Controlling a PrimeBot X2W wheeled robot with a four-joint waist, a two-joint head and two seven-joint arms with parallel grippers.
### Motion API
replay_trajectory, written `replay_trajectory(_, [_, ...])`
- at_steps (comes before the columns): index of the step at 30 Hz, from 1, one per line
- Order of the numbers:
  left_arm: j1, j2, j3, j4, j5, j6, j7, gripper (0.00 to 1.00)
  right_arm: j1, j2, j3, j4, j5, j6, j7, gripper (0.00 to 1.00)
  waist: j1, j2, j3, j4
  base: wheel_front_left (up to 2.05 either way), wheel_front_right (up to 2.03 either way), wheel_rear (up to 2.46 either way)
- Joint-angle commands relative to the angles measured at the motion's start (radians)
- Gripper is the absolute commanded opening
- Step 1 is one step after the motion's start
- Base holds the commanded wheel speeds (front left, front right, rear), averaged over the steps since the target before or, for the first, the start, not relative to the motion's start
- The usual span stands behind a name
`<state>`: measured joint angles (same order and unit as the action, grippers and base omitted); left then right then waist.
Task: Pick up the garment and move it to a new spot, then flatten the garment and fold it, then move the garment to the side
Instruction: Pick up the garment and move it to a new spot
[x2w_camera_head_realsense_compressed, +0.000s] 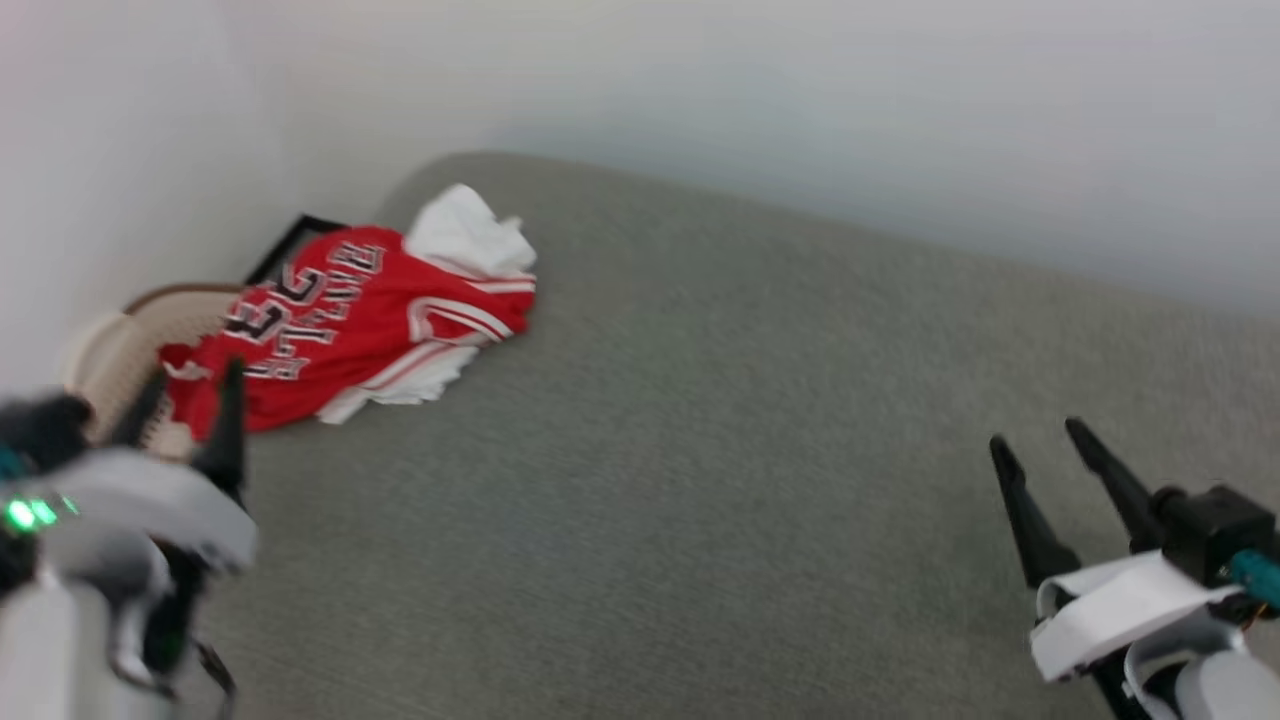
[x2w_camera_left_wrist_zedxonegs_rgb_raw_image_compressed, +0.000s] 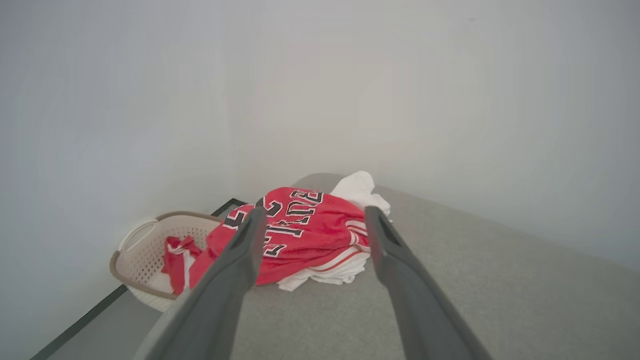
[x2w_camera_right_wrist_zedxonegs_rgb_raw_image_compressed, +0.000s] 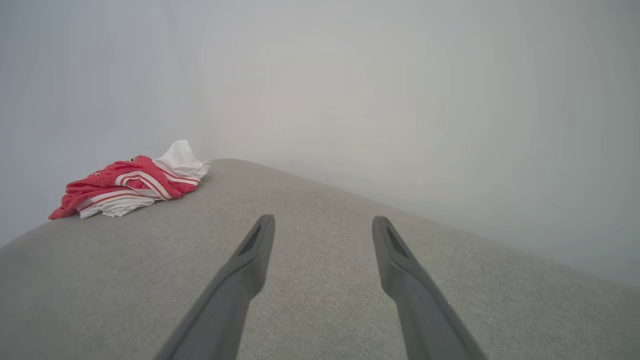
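The pale wall (x2w_camera_head_realsense_compressed: 800, 100) backs everything. Below it runs the grey fabric surface (x2w_camera_head_realsense_compressed: 700, 450) I work on, most of it bare in front of me. The jersey (x2w_camera_head_realsense_compressed: 350, 320) lies crumpled at that surface's far left corner, red body bunched, lettering and number showing upside down, a white sleeve poking up at the back. Its left edge reaches the rim of the surface, just beside the basket (x2w_camera_left_wrist_zedxonegs_rgb_raw_image_compressed: 140, 245), which stands lower, against the wall, with more red and white cloth in it.

My left gripper (x2w_camera_head_realsense_compressed: 196, 372) hovers near the jersey's near edge, fingers spread wide, nothing between them; from my left wrist they frame the heap without touching it. My right gripper (x2w_camera_head_realsense_compressed: 1036, 434) hangs well apart over bare fabric at the right, fingers spread as wide and empty too.

I judge the task barely begun. The jersey is not yet picked up, so the move to a new spot, the flattening, the fold and the setting aside are all left. The left arm looks best placed to take hold first.
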<state>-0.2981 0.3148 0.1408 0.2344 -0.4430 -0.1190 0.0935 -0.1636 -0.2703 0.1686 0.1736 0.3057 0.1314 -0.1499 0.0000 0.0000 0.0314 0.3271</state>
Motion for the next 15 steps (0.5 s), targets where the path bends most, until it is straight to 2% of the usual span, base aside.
replay_trajectory(1, [-0.049, 0.022, -0.004, 0.028, -0.017, -0.005, 0.025, 1.0, -0.023, -0.007, -0.004, -0.011, -0.006, -0.001, 0.004, 1.0, 0.0, 0.0, 0.116, -0.098, 0.0, 0.0, 0.0])
replay_trajectory(7, [-0.22, 0.128, -0.012, 0.182, -0.08, -0.011, 0.139, 1.0, -0.07, -0.018, -0.014, -0.061, -0.02, -0.001, 0.027, 1.0, 0.0, 0.0, 0.227, -0.182, 0.0, 0.0, 0.0])
replay_trajectory(15, [-0.418, 0.217, -0.045, 0.406, -0.127, -0.012, 0.24, 1.0, -0.11, -0.029, -0.039, -0.136, -0.038, -0.001, 0.056, 1.0, 0.0, 0.0, 0.374, -0.264, 0.0, 0.0, 0.0])
